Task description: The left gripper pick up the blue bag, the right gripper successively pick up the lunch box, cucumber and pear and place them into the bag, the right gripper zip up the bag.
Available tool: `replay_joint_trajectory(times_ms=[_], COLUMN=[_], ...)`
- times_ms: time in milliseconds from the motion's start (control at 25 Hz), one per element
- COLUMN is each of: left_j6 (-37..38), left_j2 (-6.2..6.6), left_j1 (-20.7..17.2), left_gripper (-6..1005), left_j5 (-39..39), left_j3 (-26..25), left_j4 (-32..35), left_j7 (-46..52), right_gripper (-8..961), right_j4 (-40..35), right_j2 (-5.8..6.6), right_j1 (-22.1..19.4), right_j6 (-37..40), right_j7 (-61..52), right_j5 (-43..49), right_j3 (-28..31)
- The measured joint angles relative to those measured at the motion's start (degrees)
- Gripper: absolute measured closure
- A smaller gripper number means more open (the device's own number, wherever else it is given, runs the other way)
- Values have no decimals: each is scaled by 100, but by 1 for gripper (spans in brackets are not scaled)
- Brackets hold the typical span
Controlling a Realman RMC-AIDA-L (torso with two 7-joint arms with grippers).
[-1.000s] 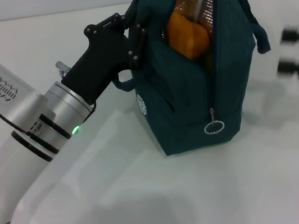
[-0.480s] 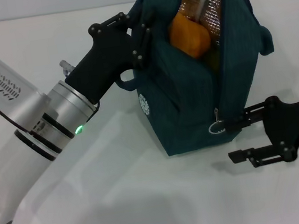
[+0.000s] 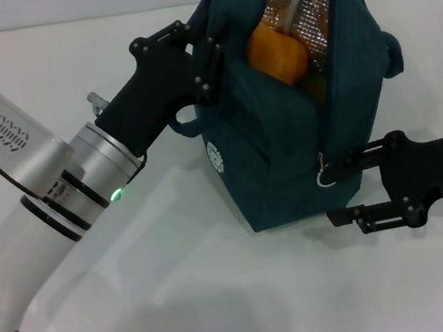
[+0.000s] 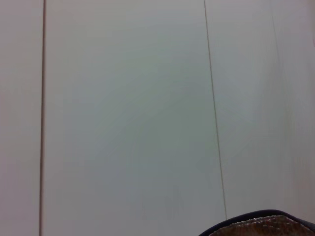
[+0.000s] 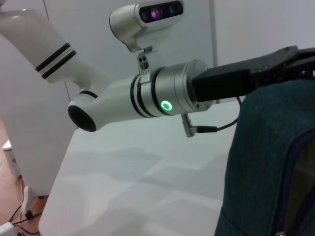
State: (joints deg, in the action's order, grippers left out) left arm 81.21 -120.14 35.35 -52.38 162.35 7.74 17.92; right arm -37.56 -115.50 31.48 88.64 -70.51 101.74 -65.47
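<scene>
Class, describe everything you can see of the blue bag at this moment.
The blue bag is dark teal soft fabric with silver quilted lining, a small white round logo and loop handles. It stands upright on the white table, zipper open. The pear shows in its mouth. The left claw grips its upper left edge. The right claw is open at the metal ring pull low on the zipper.

Blue bag (image 3: 282, 123): I'm seeing it standing upright on the white table, zipper gaping open along its front, silver lining showing, ring pull hanging low at its right edge.
Pear (image 3: 277, 58): I'm seeing it sitting inside the opening near the top, yellow-orange, partly showing.
Lunch box, cucumber: I cannot tell.
</scene>
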Motion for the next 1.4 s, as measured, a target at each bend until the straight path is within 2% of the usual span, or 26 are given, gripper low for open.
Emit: replay_joint_trajectory(times_ms=[400,480,720,1000,1320,1400], left_j6=[0,0,0,0,0,0], left_j2=[0,0,0,-4,-9,-9], left_j1=[-2,-2,-2,-1,12,17], left_gripper=[845,844,844,844,843,843], left_j5=[-1,-1,-1,-1,-1,-1], left_j3=[15,8,9,10,13,17], left_j4=[0,0,0,0,-1,-1], left_j7=[0,0,0,0,0,0], right_gripper=[381,381,382,383,385,385], right_j4=[-177,-269,-310,-231,53,57], right_j2=[26,68,78,21,3,-4], right_j1=[-226,-302,-369,-301,-50,-23], right_j6=[325,534,450,160,-164,-254], right_j7=[129,140,129,148,68,53], right_j5=[-82,-94,-94,-94,-37,-34], right_j3=[149,170,376,421,194,-41])
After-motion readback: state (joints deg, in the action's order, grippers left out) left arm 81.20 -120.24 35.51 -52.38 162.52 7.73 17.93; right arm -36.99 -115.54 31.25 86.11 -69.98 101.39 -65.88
